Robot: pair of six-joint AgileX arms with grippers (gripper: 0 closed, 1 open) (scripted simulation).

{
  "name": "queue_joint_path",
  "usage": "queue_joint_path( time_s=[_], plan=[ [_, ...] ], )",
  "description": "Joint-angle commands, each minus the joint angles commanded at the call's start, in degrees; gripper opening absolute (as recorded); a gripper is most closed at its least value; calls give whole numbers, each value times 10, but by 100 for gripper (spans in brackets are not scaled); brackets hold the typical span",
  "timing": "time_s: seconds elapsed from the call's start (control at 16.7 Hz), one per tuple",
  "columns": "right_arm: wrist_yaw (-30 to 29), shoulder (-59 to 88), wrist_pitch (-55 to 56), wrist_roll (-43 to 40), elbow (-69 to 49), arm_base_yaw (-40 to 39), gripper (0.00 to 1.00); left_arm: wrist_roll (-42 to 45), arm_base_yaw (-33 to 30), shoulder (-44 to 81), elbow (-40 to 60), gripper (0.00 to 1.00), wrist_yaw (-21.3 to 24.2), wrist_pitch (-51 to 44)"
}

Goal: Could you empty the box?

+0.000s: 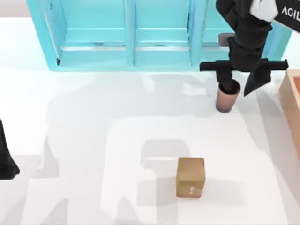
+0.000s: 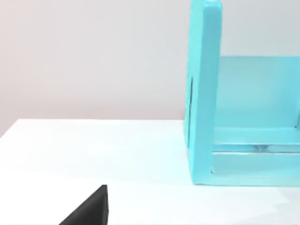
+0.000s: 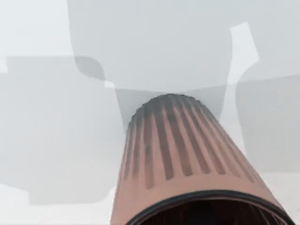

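My right pincer (image 1: pixel 240 88) hangs over the white table (image 1: pixel 93 140), gripping the ribbed brown cup (image 1: pixel 228 96) by its rim. The box (image 1: pixel 291 101) sits just right of it, the turquoise shelf (image 1: pixel 126 33) behind, a small golden-brown cube (image 1: pixel 190 177) well in front. My left arm (image 1: pixel 5 159) idles far left.

**Cut off and covered**

The box (image 1: pixel 291 105) runs off the top view's right edge at the table's right edge. The right gripper (image 1: pixel 241 89) covers part of the cup (image 1: pixel 227 99) rim. The shelf (image 1: pixel 136 33) loses its top. The left arm (image 1: pixel 5 157) is cropped at the left edge.
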State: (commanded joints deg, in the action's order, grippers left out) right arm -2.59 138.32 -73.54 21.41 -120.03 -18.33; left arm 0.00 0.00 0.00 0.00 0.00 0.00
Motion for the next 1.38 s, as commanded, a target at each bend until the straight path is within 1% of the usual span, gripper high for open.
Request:
queue_joint_path(
  time_s=[0.24, 0.3, 0.9, 1.08, 1.38],
  plan=[
    [0, 0, 0, 0, 0, 0, 98, 0, 0, 0, 0, 100, 0, 0],
    [0, 0, 0, 0, 0, 0, 100, 0, 0, 0, 0, 100, 0, 0],
    [-1, 1, -6, 0, -7, 2, 100, 0, 0, 0, 0, 100, 0, 0],
    [-3, 23, -52, -1, -55, 1, 100, 0, 0, 0, 0, 100, 0, 0],
    [-6, 85, -188, 0, -198, 3, 100, 0, 0, 0, 0, 100, 0, 0]
  ],
)
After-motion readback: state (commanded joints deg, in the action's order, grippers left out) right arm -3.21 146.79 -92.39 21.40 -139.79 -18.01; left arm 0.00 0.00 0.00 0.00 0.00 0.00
